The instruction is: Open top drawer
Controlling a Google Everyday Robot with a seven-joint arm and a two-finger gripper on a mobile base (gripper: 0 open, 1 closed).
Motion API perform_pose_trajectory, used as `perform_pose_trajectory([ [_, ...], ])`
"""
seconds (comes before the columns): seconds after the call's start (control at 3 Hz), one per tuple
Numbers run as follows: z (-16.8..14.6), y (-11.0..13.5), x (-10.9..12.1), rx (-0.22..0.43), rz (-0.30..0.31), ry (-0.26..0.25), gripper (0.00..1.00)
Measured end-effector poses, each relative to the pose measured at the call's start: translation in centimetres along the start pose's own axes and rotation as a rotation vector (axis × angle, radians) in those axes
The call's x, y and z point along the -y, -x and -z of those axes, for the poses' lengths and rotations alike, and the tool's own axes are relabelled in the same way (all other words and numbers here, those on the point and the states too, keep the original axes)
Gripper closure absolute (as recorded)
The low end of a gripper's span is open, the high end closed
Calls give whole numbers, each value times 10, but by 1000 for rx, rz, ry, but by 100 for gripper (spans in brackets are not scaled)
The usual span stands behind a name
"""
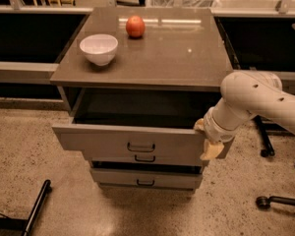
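The top drawer [113, 139] stands pulled out from the grey-brown cabinet, just below the middle of the view, its dark inside open to sight. Its flat front carries a small dark bar handle [141, 147] at the centre. At the 3 o'clock end of that front sits the gripper [207, 140], cream-coloured, against the drawer's corner; whether it is wide or narrow cannot be told. The white arm [253, 95] reaches in from 3 o'clock. At 6 o'clock from the top drawer, two narrower drawers [162, 180] sit further back. At 12 o'clock lies the cabinet top [182, 58], with a white bowl [99, 48] at its 9 o'clock side and a red-orange fruit [135, 26] near its 12 o'clock edge. Speckled floor [24, 146] surrounds the cabinet.
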State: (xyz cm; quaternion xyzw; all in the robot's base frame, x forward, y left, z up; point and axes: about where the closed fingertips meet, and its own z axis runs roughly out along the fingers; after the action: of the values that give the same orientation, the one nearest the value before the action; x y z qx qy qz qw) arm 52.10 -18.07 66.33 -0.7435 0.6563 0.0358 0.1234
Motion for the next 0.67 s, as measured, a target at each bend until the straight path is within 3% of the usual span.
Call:
perform_pose_trajectory([
  [0.33, 3, 1, 0, 0, 0, 0, 46],
  [0.67, 18, 10, -18, 17, 13, 12, 50],
])
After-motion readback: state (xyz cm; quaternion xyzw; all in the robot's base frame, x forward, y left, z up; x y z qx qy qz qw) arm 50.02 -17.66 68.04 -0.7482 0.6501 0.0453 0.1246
